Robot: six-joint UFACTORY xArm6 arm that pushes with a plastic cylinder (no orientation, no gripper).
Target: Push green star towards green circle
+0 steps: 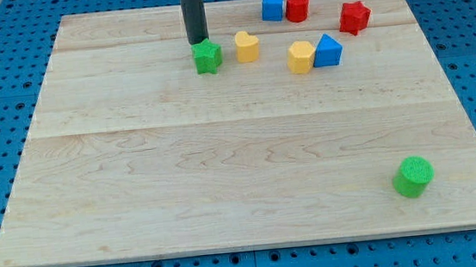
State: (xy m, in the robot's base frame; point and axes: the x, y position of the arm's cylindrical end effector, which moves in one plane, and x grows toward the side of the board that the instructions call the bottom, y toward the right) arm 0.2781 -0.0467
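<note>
The green star (207, 57) lies near the view's top, left of centre, on the wooden board (224, 169). The green circle (413, 176) stands far off at the view's bottom right. My tip (197, 42) is the lower end of the dark rod and sits just above and slightly left of the green star, touching or nearly touching its top-left edge.
A yellow heart (247, 45) lies just right of the green star. A yellow block (301, 57) and a blue block (327, 50) sit further right. A blue cube (273, 5), a red cylinder (297, 6) and a red star (354, 17) are along the top.
</note>
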